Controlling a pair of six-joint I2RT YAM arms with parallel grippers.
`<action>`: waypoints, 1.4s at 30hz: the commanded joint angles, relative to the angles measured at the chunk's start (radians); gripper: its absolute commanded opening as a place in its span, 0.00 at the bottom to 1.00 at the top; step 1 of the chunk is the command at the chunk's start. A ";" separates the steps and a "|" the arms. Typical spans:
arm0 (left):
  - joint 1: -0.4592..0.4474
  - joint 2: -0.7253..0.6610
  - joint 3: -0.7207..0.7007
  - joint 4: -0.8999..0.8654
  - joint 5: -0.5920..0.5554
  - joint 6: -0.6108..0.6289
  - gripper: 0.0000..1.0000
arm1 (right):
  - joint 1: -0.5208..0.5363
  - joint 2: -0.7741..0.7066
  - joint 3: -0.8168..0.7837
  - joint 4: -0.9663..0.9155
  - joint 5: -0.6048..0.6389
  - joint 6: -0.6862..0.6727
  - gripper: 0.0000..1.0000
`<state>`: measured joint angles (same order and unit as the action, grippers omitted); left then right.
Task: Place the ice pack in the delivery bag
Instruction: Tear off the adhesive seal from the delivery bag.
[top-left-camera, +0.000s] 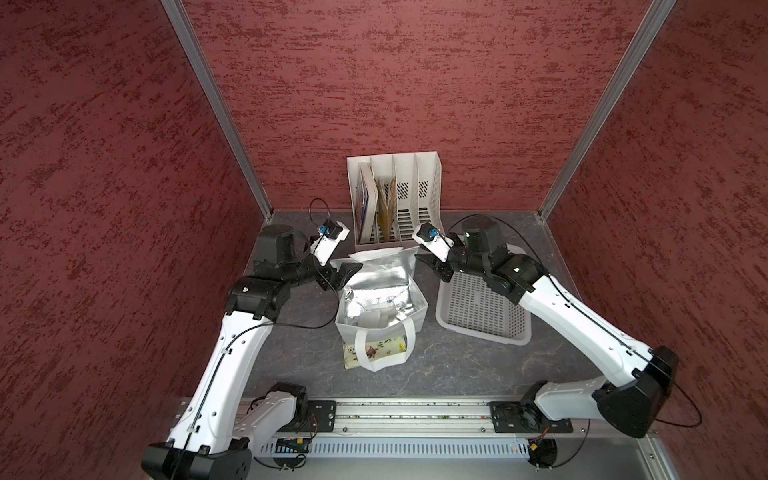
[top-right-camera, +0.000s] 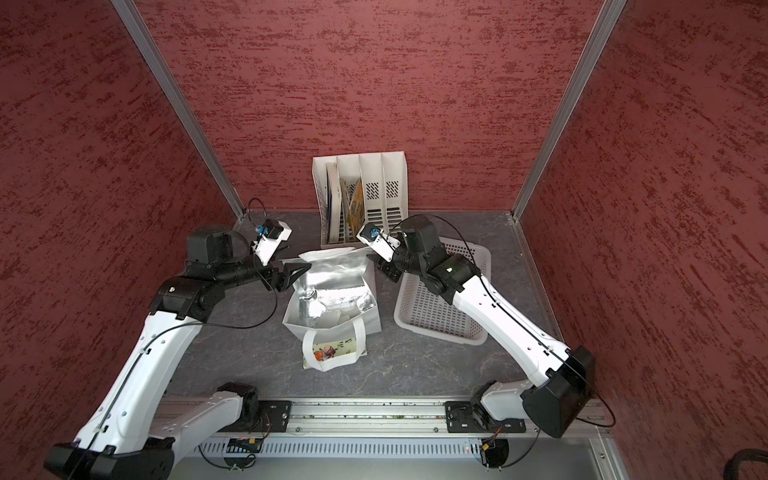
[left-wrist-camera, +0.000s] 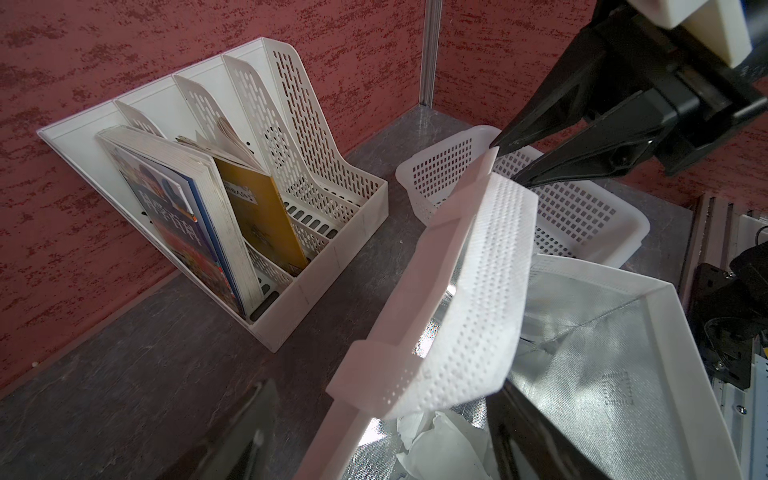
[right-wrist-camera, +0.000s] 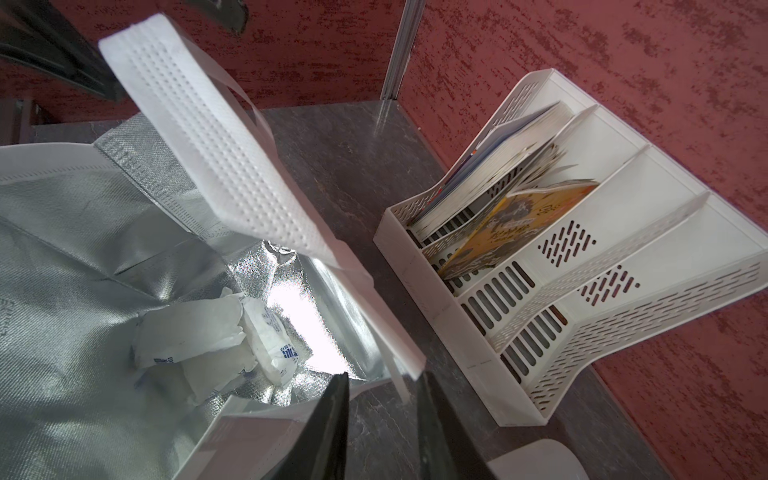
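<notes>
The delivery bag (top-left-camera: 351, 332) (top-right-camera: 299, 328) stands open mid-table, white outside, silver foil (right-wrist-camera: 62, 249) (left-wrist-camera: 602, 353) inside. White ice packs (right-wrist-camera: 191, 332) (top-left-camera: 374, 320) (top-right-camera: 332, 318) lie on its bottom; crumpled white shows below in the left wrist view (left-wrist-camera: 440, 449). Its far strap handle (left-wrist-camera: 478, 291) (right-wrist-camera: 232, 158) sticks up. My left gripper (top-left-camera: 347, 276) (top-right-camera: 297, 274) (left-wrist-camera: 382, 432) is open, one finger on each side of the bag's left rim. My right gripper (top-left-camera: 424, 262) (top-right-camera: 376, 262) (right-wrist-camera: 382, 378) is at the far right corner, fingers a little apart, the bag's edge between their tips.
A white slotted file rack (top-left-camera: 395, 199) (left-wrist-camera: 311, 187) (right-wrist-camera: 582, 270) holding books stands against the back wall. A white perforated basket (top-left-camera: 482, 311) (left-wrist-camera: 582, 216) lies right of the bag, under my right arm. Red walls close in three sides. A metal rail (top-left-camera: 415, 415) runs along the front.
</notes>
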<state>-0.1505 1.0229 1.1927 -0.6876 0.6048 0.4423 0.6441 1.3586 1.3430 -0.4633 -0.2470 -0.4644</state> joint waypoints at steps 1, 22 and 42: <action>0.003 0.006 0.032 0.011 0.022 -0.008 0.82 | -0.006 0.018 0.004 0.034 0.013 0.018 0.27; 0.004 0.007 0.036 0.011 0.030 -0.008 0.83 | -0.006 -0.044 -0.072 0.097 0.033 0.068 0.32; 0.003 0.006 0.041 0.011 0.042 -0.013 0.83 | -0.004 -0.025 -0.067 0.094 0.002 0.090 0.17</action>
<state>-0.1505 1.0294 1.2045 -0.6872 0.6277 0.4412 0.6441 1.3350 1.2743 -0.3920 -0.2359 -0.3946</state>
